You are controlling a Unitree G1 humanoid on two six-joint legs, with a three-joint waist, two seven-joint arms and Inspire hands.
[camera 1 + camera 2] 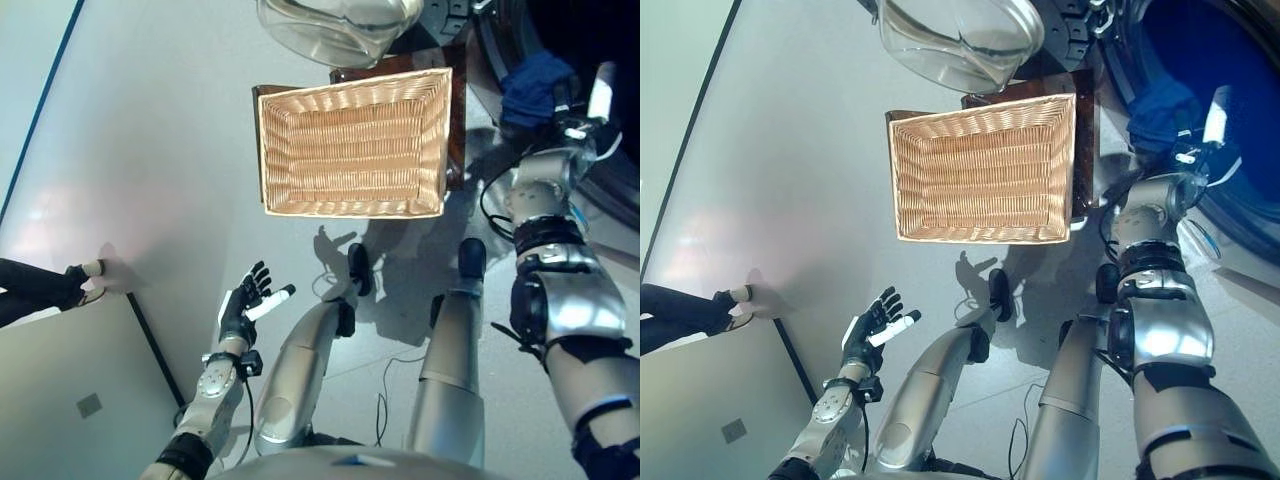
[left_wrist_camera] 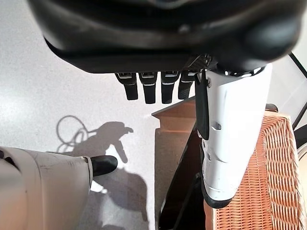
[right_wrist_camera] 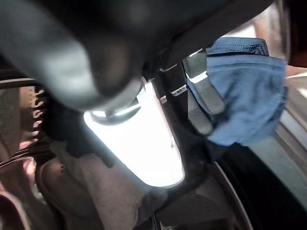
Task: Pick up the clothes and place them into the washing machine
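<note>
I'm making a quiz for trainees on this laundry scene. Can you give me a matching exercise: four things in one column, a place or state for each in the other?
Things:
1. blue garment
2. wicker basket
3. left hand
4. washing machine door

Places or states:
A. open, holding nothing, low over the floor
B. swung open above the basket
C. beside the right hand at the washing machine's opening
D. nothing lies in it

Pairs: 1-C, 2-D, 3-A, 4-B
</note>
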